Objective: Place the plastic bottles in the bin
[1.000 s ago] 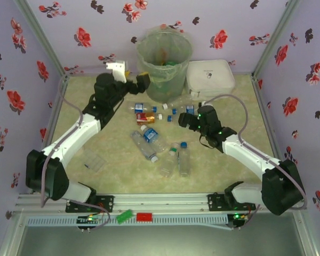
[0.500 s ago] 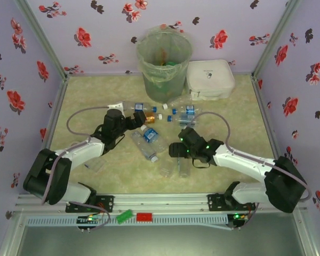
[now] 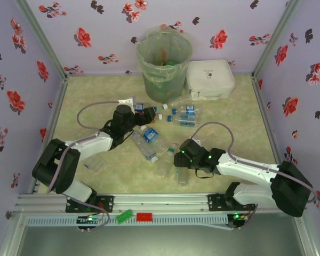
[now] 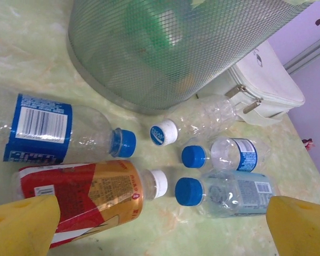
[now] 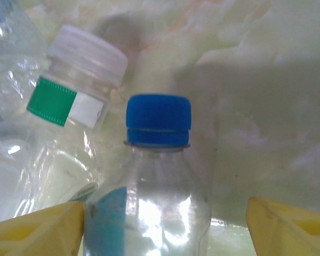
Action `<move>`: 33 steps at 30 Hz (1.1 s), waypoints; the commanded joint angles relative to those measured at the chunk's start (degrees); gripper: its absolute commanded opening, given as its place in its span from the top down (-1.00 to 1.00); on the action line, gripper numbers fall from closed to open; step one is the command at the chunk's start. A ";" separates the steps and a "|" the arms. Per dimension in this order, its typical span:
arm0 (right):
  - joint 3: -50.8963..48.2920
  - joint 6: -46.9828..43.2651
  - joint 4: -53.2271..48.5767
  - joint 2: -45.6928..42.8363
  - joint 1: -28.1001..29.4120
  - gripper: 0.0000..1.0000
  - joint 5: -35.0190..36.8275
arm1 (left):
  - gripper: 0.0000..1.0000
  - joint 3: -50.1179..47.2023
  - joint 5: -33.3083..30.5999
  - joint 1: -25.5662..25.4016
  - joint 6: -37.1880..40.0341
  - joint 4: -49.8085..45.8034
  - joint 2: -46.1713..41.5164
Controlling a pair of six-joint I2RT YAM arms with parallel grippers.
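Observation:
Plastic bottles lie scattered on the table in front of the bin [image 3: 164, 64]. My left gripper [image 4: 160, 229] is open and low over the cluster at the bin's foot. The red-orange labelled bottle [image 4: 80, 197] lies by its left finger [image 4: 21, 224], and a blue-capped clear bottle [image 4: 229, 192] lies nearer the right finger. My right gripper [image 5: 162, 229] straddles a clear bottle with a blue cap [image 5: 159, 176]. Its left pad [image 5: 40, 229] is against the bottle; the right pad [image 5: 290, 226] stands apart. From above, that right gripper [image 3: 180, 160] sits over this bottle [image 3: 182, 175].
A flat white box [image 3: 209, 79] stands right of the bin. A white-capped, green-labelled bottle [image 5: 74, 90] lies touching the straddled one. More bottles [image 3: 149, 137] lie mid-table and a crushed clear one [image 3: 95, 161] at the left. Flowered walls enclose the table.
The left arm dropped from the bin's rim to the bottles at its foot. The right arm pulled back to the near bottles and its jaws narrowed around one.

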 commanded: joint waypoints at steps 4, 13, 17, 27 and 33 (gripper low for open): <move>-1.94 3.94 -0.31 0.09 2.54 -0.66 2.87 | -0.99 1.10 -1.11 -0.45 -0.15 0.92 0.58; -2.06 4.22 1.40 5.18 2.60 -0.48 2.22 | -0.99 0.84 -1.51 -0.41 -0.19 0.26 0.13; -2.07 4.13 2.54 6.06 2.58 -0.29 1.82 | -0.99 0.76 -1.66 -0.45 -0.23 0.11 0.01; 3.86 -1.04 -1.91 4.23 2.46 -0.10 9.66 | -0.99 0.00 -3.27 -0.26 -0.31 -0.14 -0.76; 11.12 -8.27 2.41 5.19 -1.14 0.00 15.88 | -0.99 -0.89 -4.68 0.84 -0.24 -0.31 -2.10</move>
